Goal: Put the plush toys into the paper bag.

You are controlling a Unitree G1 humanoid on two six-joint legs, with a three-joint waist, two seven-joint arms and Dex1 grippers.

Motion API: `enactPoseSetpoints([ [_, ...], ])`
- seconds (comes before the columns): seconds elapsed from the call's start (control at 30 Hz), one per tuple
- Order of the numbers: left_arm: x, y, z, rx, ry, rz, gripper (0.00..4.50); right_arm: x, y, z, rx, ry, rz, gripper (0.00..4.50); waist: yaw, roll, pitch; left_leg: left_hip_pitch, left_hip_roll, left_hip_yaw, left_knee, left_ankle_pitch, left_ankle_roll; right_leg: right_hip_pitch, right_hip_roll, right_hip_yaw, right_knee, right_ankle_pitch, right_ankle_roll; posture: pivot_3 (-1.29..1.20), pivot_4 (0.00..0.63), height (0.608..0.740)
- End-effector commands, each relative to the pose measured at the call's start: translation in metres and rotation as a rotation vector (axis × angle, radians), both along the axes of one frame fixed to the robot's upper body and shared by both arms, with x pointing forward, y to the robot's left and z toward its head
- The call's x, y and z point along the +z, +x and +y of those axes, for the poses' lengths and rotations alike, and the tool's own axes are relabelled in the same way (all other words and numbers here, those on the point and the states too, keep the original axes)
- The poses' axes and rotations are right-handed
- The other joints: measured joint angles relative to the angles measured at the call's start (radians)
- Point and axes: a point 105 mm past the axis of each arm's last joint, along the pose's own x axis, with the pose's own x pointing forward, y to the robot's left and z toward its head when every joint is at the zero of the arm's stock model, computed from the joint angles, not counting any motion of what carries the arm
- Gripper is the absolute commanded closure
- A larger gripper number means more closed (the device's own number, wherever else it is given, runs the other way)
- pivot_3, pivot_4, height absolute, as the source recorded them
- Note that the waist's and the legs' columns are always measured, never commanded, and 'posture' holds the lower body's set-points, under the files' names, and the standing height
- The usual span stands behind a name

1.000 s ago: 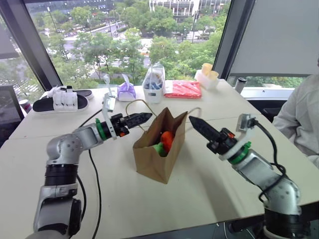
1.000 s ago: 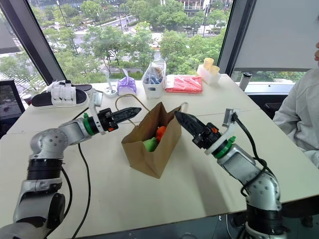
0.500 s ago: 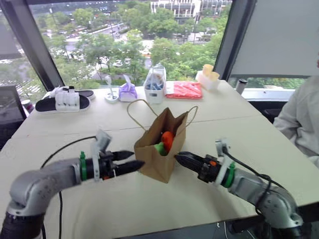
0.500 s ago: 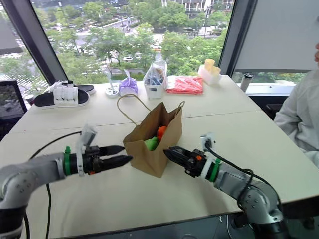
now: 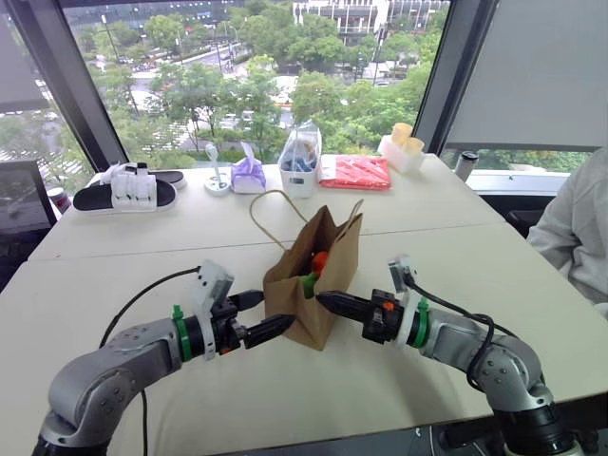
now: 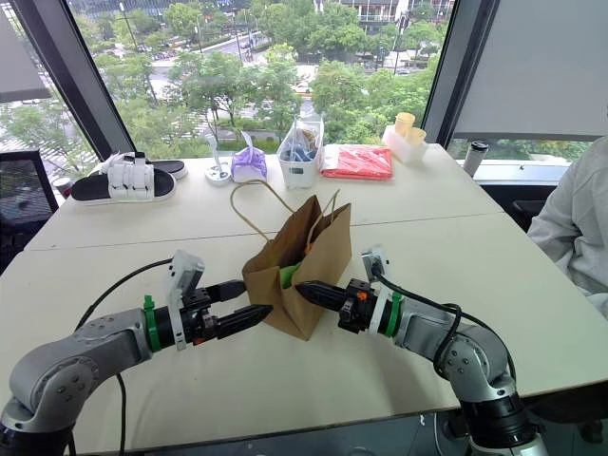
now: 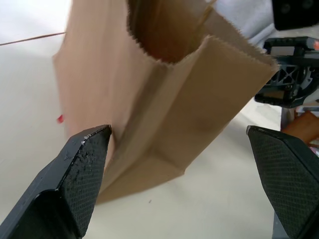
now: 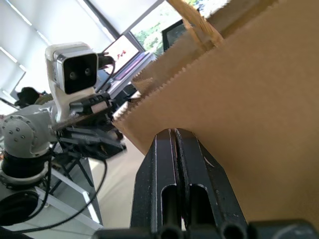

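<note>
We judge the task nearly done: both plush toys [image 5: 315,271], soft orange and green, sit inside the paper bag [image 5: 318,290], which stands on the desk [image 5: 456,247] between our tools. The left tool [image 5: 258,318] gapes wide beside the creased kraft wall; the right tool [image 5: 328,302], pinched together and empty, touches the opposite wall.

Orange and green plush toys [image 5: 314,270] sit inside the upright brown paper bag [image 5: 328,294].

Along the far edge of the table [image 5: 446,242], by the window, lie a black sandal [image 5: 123,193], a purple bundle [image 5: 249,174], a clear bag [image 5: 301,158] of blue items, and a red packet [image 5: 354,171]. Yellow cups [image 5: 407,142] stand beside the packet. A person's white sleeve [image 5: 575,233] shows at the table's right end.
</note>
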Motion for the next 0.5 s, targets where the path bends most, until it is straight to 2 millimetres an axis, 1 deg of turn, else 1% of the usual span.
enactPoseSetpoints([
  [0.03, -0.001, -0.011, -0.017, -0.124, 0.060, -0.053, 0.00, 0.007, 0.004, 0.005, -0.020, 0.014, -0.017, 4.45, 0.000, 0.000, 0.000, 0.000, 0.000, 0.000, 0.000, 0.000, 0.000, 0.000, 0.000, 0.000, 0.000, 0.000, 0.000, 0.00, 0.150, 0.740],
  [0.1, -0.004, -0.005, -0.021, -0.132, 0.076, -0.069, 0.00, 0.006, 0.006, 0.007, -0.025, 0.013, -0.016, 4.45, 0.000, 0.000, 0.000, 0.000, 0.000, 0.000, 0.000, 0.000, 0.000, 0.000, 0.000, 0.000, 0.000, 0.000, 0.000, 0.00, 0.150, 0.740],
  [0.2, -0.001, 0.006, -0.025, -0.109, 0.066, -0.099, 0.00, 0.007, 0.007, 0.008, -0.028, 0.017, -0.018, 4.45, 0.002, 0.000, 0.000, 0.000, 0.000, 0.000, 0.001, 0.000, 0.000, 0.001, 0.000, 0.000, 0.000, 0.000, 0.000, 0.00, 0.150, 0.740],
  [0.37, -0.007, 0.028, -0.035, -0.033, 0.103, -0.146, 0.00, 0.008, 0.008, 0.011, -0.031, 0.021, -0.019, 4.45, 0.000, 0.000, 0.000, 0.000, 0.000, 0.000, 0.000, 0.000, 0.000, 0.000, 0.000, 0.000, 0.000, 0.000, 0.000, 0.00, 0.150, 0.740],
  [0.5, -0.005, 0.031, -0.046, -0.036, 0.088, -0.160, 0.00, 0.008, 0.008, 0.011, -0.037, 0.024, -0.019, 4.45, 0.000, 0.000, 0.000, 0.000, 0.000, 0.000, 0.000, 0.000, 0.000, 0.000, 0.000, 0.000, 0.000, 0.000, 0.000, 0.00, 0.150, 0.740],
])
